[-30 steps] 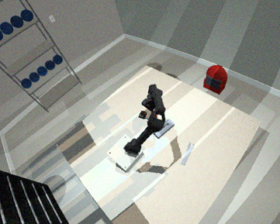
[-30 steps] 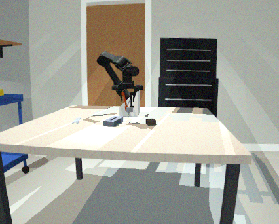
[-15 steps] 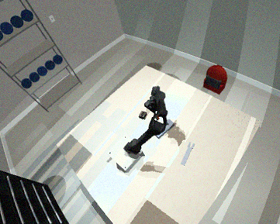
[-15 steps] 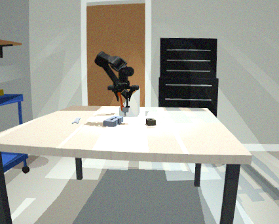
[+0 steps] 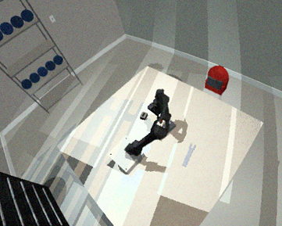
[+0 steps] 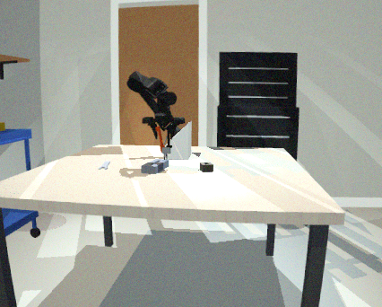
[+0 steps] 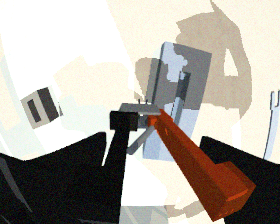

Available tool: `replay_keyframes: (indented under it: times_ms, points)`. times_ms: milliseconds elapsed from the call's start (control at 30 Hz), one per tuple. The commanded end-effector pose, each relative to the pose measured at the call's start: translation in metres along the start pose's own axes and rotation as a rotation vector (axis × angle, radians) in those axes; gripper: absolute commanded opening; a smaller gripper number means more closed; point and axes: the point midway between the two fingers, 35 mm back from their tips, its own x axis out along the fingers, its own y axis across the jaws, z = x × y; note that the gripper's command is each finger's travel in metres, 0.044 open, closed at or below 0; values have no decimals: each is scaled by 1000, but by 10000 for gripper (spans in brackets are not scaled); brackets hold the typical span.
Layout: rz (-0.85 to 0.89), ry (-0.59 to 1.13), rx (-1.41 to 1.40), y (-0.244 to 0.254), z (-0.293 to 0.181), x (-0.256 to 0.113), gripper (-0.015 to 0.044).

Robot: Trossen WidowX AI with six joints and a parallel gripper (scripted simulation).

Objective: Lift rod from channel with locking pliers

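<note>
We see a slotted channel block (image 5: 172, 127) (image 6: 153, 168) (image 7: 197, 60) on the tabletop (image 5: 209, 137) (image 6: 179, 193) (image 7: 250, 15). The black gripper (image 5: 161, 126) (image 6: 163, 121) (image 7: 155, 141) has its fingers clamped on the locking pliers (image 6: 160, 139) (image 7: 185, 162), one orange handle and one black, held upright above the block. The rod should be in the slot; we cannot make it out for certain.

In the wrist view the pliers' jaws sit at the block's left edge, beside the slot. Lowering them there could strike the rim, and the blow might twist the handles in the fingers. Squeezing before the jaws surround the rod could lock them on nothing.

Left of the block in that view is a small dark slotted piece (image 5: 144, 116) (image 6: 206, 167) (image 7: 40, 108), perhaps the holster; right, well apart, a wrench (image 5: 189, 155) (image 6: 104, 165) (image 7: 271, 125). Neither blocks a straight descent.
</note>
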Motion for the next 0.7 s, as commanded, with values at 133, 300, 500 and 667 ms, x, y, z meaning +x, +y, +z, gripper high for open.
replay_keyframes:
  times_ms: [133,300,500,667]
  points:
    - [-6,-5,35,-14,-2,0,321]
    - [-9,-4,53,-23,-4,1,321]
    - [-12,-4,74,-32,-6,2,321]
    - [-15,-3,92,-40,-9,3,321]
